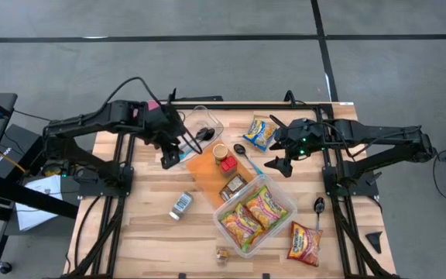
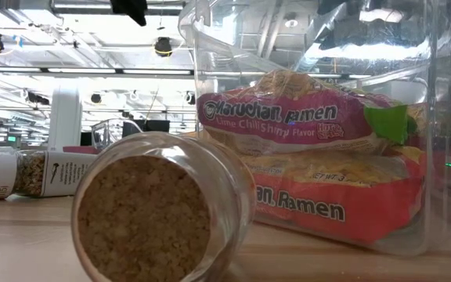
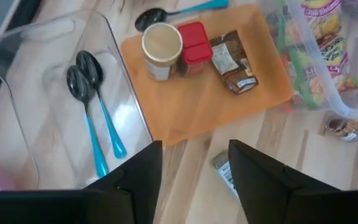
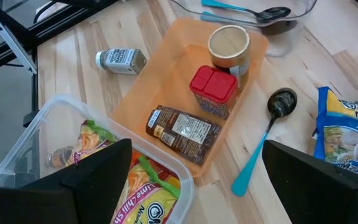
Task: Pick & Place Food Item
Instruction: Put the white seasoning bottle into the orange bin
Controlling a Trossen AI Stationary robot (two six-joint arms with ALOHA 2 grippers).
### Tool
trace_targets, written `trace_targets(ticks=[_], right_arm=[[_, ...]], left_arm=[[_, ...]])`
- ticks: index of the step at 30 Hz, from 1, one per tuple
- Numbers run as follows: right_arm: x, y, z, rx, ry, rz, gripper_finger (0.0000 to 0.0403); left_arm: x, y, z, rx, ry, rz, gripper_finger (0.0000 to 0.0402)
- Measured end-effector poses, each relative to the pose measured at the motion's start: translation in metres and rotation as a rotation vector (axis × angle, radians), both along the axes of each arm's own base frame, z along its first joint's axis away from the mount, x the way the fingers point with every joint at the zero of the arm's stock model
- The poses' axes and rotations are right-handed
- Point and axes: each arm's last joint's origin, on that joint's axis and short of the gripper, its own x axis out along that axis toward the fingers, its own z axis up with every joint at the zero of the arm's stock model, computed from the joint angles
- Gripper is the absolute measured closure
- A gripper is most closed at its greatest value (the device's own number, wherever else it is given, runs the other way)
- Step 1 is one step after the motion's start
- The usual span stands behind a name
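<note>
Right gripper (image 1: 283,159) fingers spread wide, nothing held; left gripper (image 1: 178,147) about half open, also empty. The yellow ramen packet (image 1: 261,132) could get nudged off the bench if approached crooked.

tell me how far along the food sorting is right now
Done: two ramen packs lie in the clear bin. In hand: nothing; the left gripper and right gripper hover open on either side of the orange tray. Left: a yellow ramen pack and a red ramen pack lie loose on the table.
</note>
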Motion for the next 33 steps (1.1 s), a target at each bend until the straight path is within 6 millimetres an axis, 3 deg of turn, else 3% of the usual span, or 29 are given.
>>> trace_targets(ticks=[8,15,25,33], right_arm=[[0.0,0.0,0.0,0.001,0.0,-0.001,0.0046],[0.0,0.0,0.0,0.008,0.0,0.005,0.0046],[0.001,0.002,0.001,0.039,-0.009,0.041,0.0046],[0.001,0.002,0.001,0.056,-0.013,0.059,0.0046]], left_arm=[[-0.003,-0.002,-0.001,-0.05,0.019,0.082,0.0174],[-0.005,-0.019,-0.014,-0.128,0.086,0.155,0.0141],[-0.001,-0.069,-0.064,-0.268,0.185,0.261,0.011],[0.009,-0.102,-0.101,-0.408,0.118,0.264,0.0087]])
